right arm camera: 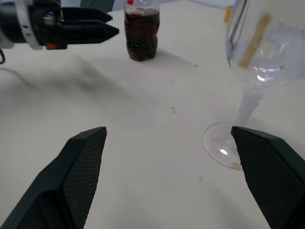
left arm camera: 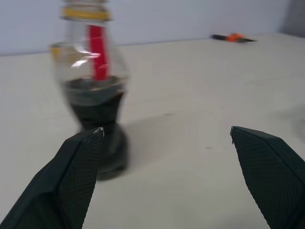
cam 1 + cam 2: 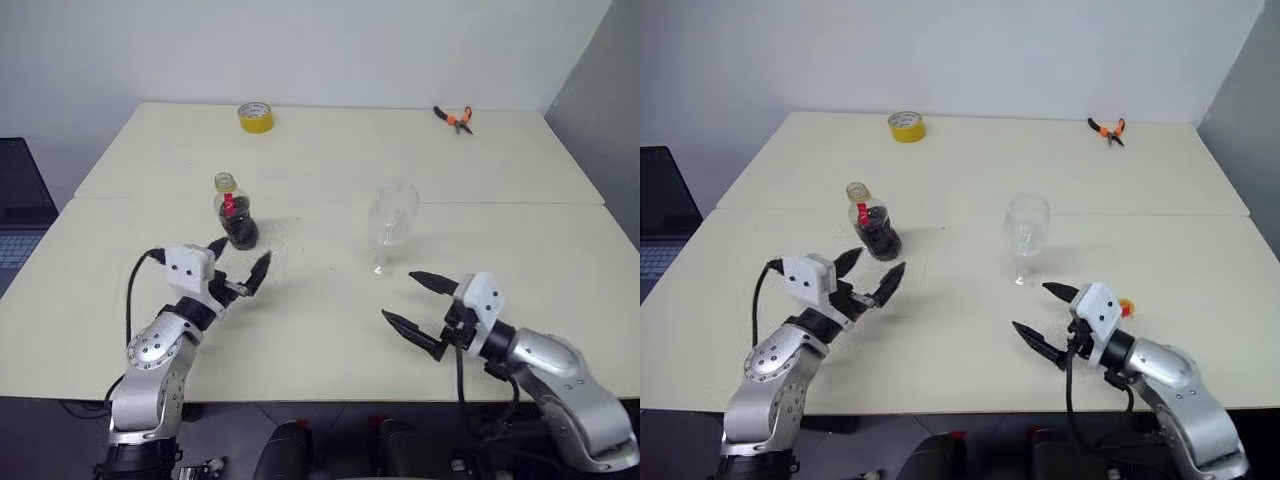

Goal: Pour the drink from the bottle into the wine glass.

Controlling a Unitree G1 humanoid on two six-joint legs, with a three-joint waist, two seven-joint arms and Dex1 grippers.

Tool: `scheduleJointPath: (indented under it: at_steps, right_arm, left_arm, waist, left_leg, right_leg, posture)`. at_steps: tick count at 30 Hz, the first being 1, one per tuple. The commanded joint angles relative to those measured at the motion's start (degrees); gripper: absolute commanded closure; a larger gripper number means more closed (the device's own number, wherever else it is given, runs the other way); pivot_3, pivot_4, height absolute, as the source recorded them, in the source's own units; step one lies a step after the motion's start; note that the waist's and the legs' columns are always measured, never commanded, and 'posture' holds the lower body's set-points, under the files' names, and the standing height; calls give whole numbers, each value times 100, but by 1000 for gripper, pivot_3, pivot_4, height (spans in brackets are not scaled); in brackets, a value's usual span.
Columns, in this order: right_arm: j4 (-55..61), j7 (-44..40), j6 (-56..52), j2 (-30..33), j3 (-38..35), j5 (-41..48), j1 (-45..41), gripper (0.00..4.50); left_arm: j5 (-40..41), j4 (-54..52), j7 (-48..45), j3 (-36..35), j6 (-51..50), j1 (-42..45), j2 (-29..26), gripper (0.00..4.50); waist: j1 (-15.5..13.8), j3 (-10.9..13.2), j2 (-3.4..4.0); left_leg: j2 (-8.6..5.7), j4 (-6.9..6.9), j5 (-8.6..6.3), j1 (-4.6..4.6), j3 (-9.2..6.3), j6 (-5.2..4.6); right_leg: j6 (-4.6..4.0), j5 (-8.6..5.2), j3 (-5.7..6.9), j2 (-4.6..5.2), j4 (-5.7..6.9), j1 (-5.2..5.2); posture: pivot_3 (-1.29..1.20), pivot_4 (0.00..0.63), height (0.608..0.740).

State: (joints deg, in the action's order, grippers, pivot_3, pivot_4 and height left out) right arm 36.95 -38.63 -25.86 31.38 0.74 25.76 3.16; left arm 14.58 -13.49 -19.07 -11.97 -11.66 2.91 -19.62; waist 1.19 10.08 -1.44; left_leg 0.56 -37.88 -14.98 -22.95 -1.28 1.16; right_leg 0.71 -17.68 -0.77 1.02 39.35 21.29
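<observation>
We find the bottle (image 3: 236, 215) upright on the counter (image 3: 320, 330), its drink (image 3: 240, 230) filling the lower body. The wine glass (image 3: 390, 225) stands upright, well apart from it on the right side. The left gripper (image 3: 240, 265) hovers just before the bottle, jaws apart, holding nothing. The right gripper (image 3: 415, 305) sits near the glass foot, jaws likewise apart and empty.
</observation>
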Motion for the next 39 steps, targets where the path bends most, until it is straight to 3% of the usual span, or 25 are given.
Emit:
scheduleJointPath:
  at_steps: [1,10,19,36,39]
  right_arm:
    - [444,-12,-362,95,-191,540,-134,34]
    - [621,51,-813,254,-200,1095,-467,34]
    - [697,157,-593,172,-91,909,-839,34]
    - [750,261,-294,165,-15,656,-591,34]
    - [742,274,-273,164,-22,651,-582,0]
  left_arm:
    - [-371,157,456,-28,130,340,49,0]
    - [-501,934,627,66,77,1055,120,0]
    - [-503,1953,341,249,191,1773,80,0]
    - [-490,3658,63,225,1101,2715,95,0]
    - [-499,3838,49,227,1228,2796,100,564]
  waist:
    - [-12,0,0]
    - [-69,0,-2]
    - [-105,0,-4]
    - [-107,0,-4]
    - [-107,0,-4]
  left_leg:
    - [-1,0,0,0,0,0]
    - [-4,-1,0,-3,4,0]
    - [-4,-2,0,-4,0,0]
    - [-2,-2,1,-6,0,1]
    - [-3,-3,1,-6,1,1]
  right_leg:
    - [0,0,1,0,-1,0]
    - [1,1,-1,0,-12,-1]
    - [2,1,4,-1,-14,-3]
    - [3,2,6,0,-21,-3]
    - [3,2,6,0,-21,-4]
  posture:
    - [0,150,740]
    - [0,150,740]
    - [0,150,740]
    - [0,150,740]
    - [0,150,740]
